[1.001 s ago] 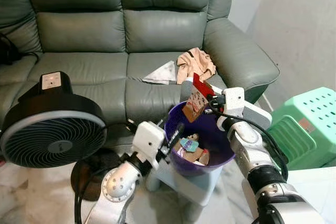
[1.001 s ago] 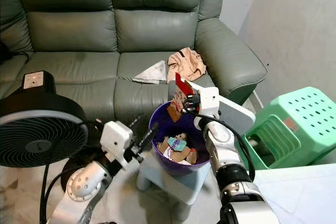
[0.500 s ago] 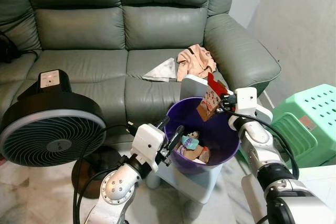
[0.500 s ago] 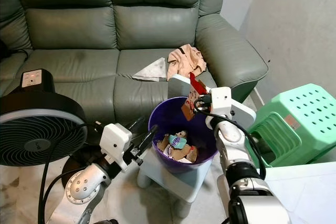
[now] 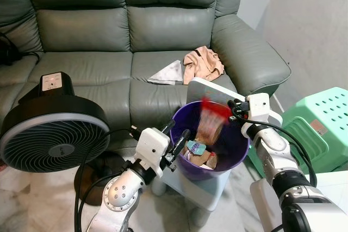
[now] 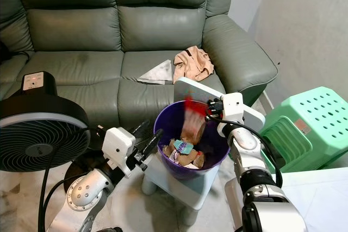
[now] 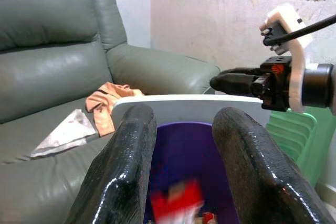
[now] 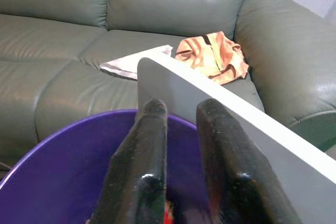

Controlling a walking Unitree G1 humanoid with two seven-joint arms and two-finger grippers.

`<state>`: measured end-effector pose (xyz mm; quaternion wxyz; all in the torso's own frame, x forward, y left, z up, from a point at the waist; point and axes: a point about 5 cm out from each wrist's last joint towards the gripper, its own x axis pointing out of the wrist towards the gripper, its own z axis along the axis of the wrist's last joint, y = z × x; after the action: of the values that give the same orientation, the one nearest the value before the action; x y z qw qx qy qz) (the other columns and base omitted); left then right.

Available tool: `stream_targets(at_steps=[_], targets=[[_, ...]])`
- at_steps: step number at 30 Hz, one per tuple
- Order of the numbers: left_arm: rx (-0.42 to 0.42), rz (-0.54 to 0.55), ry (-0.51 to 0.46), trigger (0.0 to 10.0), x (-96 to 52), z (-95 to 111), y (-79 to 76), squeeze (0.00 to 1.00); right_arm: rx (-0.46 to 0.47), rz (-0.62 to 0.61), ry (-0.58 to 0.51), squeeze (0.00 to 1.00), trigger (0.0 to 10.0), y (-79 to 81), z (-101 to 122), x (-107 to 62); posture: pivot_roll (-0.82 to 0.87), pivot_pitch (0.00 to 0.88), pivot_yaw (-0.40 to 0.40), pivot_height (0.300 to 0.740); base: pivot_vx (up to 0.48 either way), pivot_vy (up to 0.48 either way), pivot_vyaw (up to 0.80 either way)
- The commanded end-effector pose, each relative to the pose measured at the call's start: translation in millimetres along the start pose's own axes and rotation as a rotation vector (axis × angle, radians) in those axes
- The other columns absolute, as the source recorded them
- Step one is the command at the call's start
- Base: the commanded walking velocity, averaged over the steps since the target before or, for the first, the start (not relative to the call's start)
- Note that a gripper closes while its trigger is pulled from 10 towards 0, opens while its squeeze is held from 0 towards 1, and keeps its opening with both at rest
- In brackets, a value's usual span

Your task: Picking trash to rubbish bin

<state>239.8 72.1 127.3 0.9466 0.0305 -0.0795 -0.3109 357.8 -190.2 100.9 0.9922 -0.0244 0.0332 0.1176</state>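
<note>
A purple bin [image 5: 180,121] stands on a white stool, with several pieces of trash [image 5: 199,154] lying inside. A red and brown wrapper [image 5: 211,121] is a blur in mid-air inside the bin's mouth, below my right gripper [image 5: 232,110]. That gripper hovers open over the bin's right rim with nothing between its fingers [image 8: 152,145]. My left gripper [image 5: 177,139] sits open at the bin's left rim, pointing across the bin [image 7: 184,145]. The falling wrapper [image 7: 176,201] is also a blur in the left wrist view.
A white board [image 5: 213,92] leans behind the bin. On the green sofa [image 5: 109,42] lie an orange cloth [image 5: 202,63] and a grey sheet [image 5: 168,73]. A black fan [image 5: 51,134] stands at the left, a green plastic stool [image 5: 321,129] at the right.
My right gripper carried the wrapper rightward over the bin and let it go. The wrapper now drops into the bin. The left gripper has barely moved.
</note>
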Motion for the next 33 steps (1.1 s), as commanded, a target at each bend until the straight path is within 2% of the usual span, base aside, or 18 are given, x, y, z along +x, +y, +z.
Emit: stream_targets(at_steps=[1,8,12,14,17,20,21,22,26,27,29,33], targets=[[-0.003,-0.016,-0.015,10.0,0.5,3,-1.1,0.00,0.019,-0.020,-0.014,1.00,10.0,-7.0,0,-2.6,0.02,0.145,-0.078,0.740,0.000,0.000,0.00],[-0.005,-0.015,-0.019,10.0,1.7,2,2.3,0.00,0.048,-0.026,-0.081,1.00,10.0,-9.1,8,-2.8,0.02,0.139,-0.072,0.740,0.000,0.000,0.00],[-0.022,0.018,-0.039,10.0,3.6,6,11.8,0.00,0.052,-0.016,-0.164,1.00,10.0,-13.2,16,-6.4,0.02,0.139,-0.072,0.740,0.000,0.000,0.00],[-0.031,0.069,-0.048,10.0,4.5,7,25.5,0.00,0.040,-0.037,-0.195,1.00,10.0,-16.7,18,-9.2,0.02,0.132,-0.071,0.740,0.000,0.000,0.00],[-0.042,0.098,-0.056,10.0,4.9,9,34.2,0.00,0.043,-0.063,-0.210,1.00,10.0,-19.3,19,-10.7,0.02,0.126,-0.070,0.740,0.000,0.000,0.00],[-0.030,0.144,-0.066,10.0,4.7,12,51.7,0.00,0.046,-0.073,-0.250,1.00,10.0,-21.5,23,-14.0,0.01,0.120,-0.069,0.740,0.000,0.000,0.00],[-0.030,0.171,-0.071,10.0,4.8,13,60.8,0.00,0.050,-0.070,-0.269,1.00,10.0,-22.1,24,-15.9,0.01,0.120,-0.069,0.740,0.000,0.000,0.00],[-0.040,0.236,-0.082,10.0,5.2,17,79.6,0.00,0.060,-0.082,-0.315,1.00,10.0,-23.7,28,-20.9,0.01,0.115,-0.069,0.740,0.000,0.000,0.00],[-0.052,0.336,-0.091,10.0,5.4,22,103.8,0.00,0.057,-0.106,-0.363,1.00,10.0,-25.3,31,-30.0,0.00,0.108,-0.063,0.740,0.000,0.000,0.00],[-0.052,0.336,-0.091,10.0,5.4,22,103.8,0.00,0.057,-0.106,-0.363,1.00,10.0,-25.3,31,-30.0,0.00,0.108,-0.063,0.740,0.000,0.000,0.00],[-0.075,0.386,-0.095,10.0,6.3,25,115.8,0.00,0.042,-0.129,-0.396,1.00,10.0,-27.5,34,-38.6,0.00,0.103,-0.060,0.740,0.000,0.000,0.00],[-0.074,0.395,-0.092,10.0,8.1,24,120.4,0.00,0.049,-0.147,-0.404,1.00,10.0,-28.7,34,-44.2,-0.01,0.097,-0.053,0.740,0.000,0.000,0.00]])
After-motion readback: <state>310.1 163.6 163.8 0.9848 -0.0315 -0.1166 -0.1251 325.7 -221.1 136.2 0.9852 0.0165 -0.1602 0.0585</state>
